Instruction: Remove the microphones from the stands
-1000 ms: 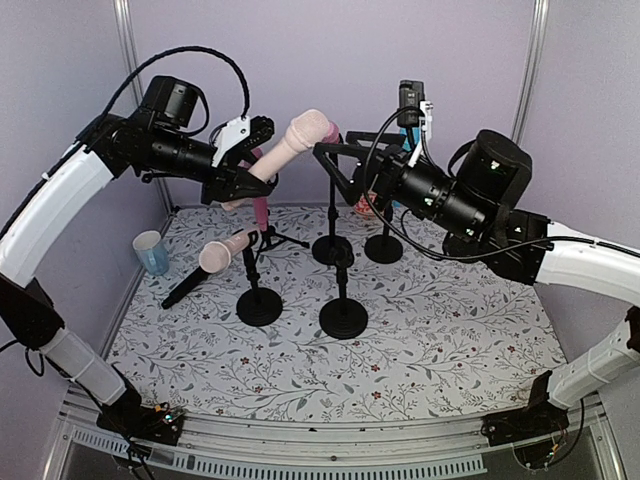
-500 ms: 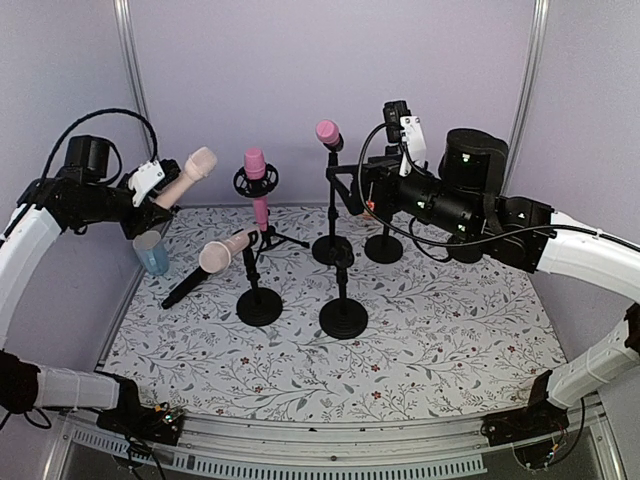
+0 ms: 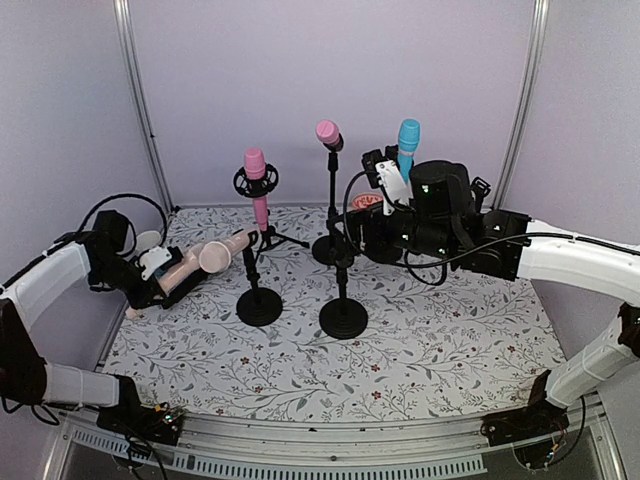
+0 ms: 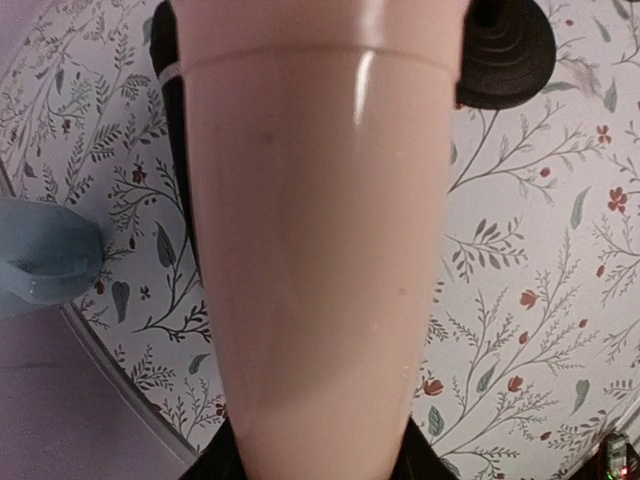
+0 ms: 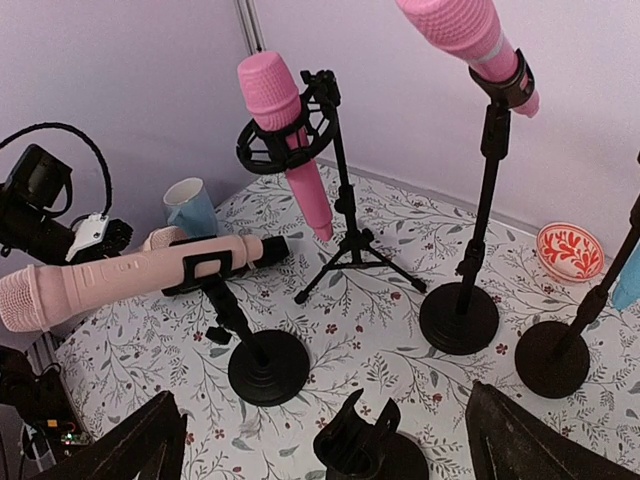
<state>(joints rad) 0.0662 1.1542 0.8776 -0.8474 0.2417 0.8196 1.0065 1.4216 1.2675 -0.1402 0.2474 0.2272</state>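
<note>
Grips the pale peach plastic microphone (image 4: 320,250) in the shut-tight left claw (image 3: 160,276), low over the floral counter's (image 3: 430,340) left edge, beside a pale blue mug (image 5: 190,205); holds the right claw (image 5: 322,392) spread wide, empty, near the bare black stand (image 3: 343,300).

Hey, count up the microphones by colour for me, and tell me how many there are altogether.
Pale pink plastic microphones: 2
Bright pink plastic microphones: 2
Blue plastic microphone: 1
Black microphone: 1
Total: 6
</note>
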